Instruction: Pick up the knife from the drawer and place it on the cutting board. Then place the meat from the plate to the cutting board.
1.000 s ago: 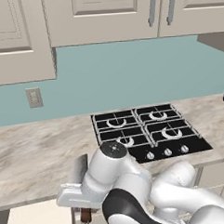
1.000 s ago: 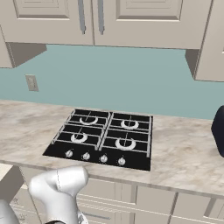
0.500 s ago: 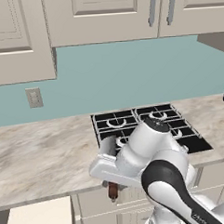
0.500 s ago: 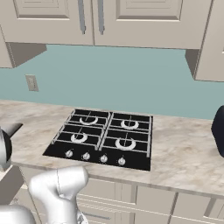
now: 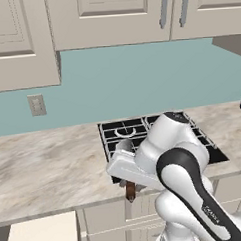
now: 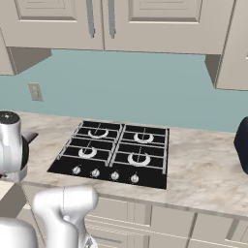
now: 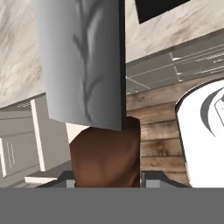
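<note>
The pincer (image 7: pixel 107 181) is clamped on the knife's (image 7: pixel 85 61) dark reddish-brown handle, its two finger tips pressed against either side of the handle at 6 o'clock in the hand view, with the broad grey blade running up toward 12 o'clock. In the left base view the knife handle (image 5: pixel 130 190) hangs just below the hand, in front of the table (image 5: pixel 50 171) edge and at 7 o'clock from the hob (image 5: pixel 153 141). The open drawer (image 5: pixel 41 236), pale inside, sits low at 8 o'clock in that view, well apart from the hand.

By my judgement the step in hand is the carry: the knife is out of the drawer and must travel to the cutting board, which I cannot place from here. To do it well, keep the grip firm on the handle, since the heavy blade can swing around the narrow hold. Lift the knife above the level of the table before sweeping sideways, so the blade does not catch the cabinet front or the edge of the stone. Carry it over the hob with room below. At the board, lower the blade flat, leaving space beside it for the meat, then open.
</note>
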Robot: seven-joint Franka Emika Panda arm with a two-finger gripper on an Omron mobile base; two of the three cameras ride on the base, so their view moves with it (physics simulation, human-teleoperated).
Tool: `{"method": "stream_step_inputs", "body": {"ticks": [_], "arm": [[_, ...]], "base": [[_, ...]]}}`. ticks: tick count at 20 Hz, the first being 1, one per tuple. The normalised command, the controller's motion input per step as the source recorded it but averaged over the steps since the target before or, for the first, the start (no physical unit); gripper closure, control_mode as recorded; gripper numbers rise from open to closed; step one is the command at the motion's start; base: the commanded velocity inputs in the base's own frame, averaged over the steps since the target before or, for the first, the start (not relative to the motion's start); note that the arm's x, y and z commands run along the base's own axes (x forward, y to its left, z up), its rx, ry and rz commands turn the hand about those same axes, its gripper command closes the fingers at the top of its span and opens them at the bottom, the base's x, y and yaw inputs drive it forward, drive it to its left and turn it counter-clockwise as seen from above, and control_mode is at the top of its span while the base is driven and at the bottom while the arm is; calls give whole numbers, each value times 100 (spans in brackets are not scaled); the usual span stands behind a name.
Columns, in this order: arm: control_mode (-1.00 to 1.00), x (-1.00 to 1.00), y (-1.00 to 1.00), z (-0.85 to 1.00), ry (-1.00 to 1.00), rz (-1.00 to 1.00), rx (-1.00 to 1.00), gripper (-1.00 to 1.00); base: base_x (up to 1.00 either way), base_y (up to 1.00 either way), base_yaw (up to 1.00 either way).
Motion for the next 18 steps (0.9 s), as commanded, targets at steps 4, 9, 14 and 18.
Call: {"method": "stream_step_inputs", "body": {"ticks": [4, 9, 14, 18], "arm": [[-100, 17, -31, 0, 2, 0, 4, 100], [-100, 11, -24, 0, 0, 0, 4, 100], [-100, 5, -1, 0, 1, 0, 0, 100], [-100, 0, 0, -1, 1, 0, 0, 100]], "base": [[0, 0, 0], [0, 0, 0], [0, 0, 0], [0, 0, 0]]}}
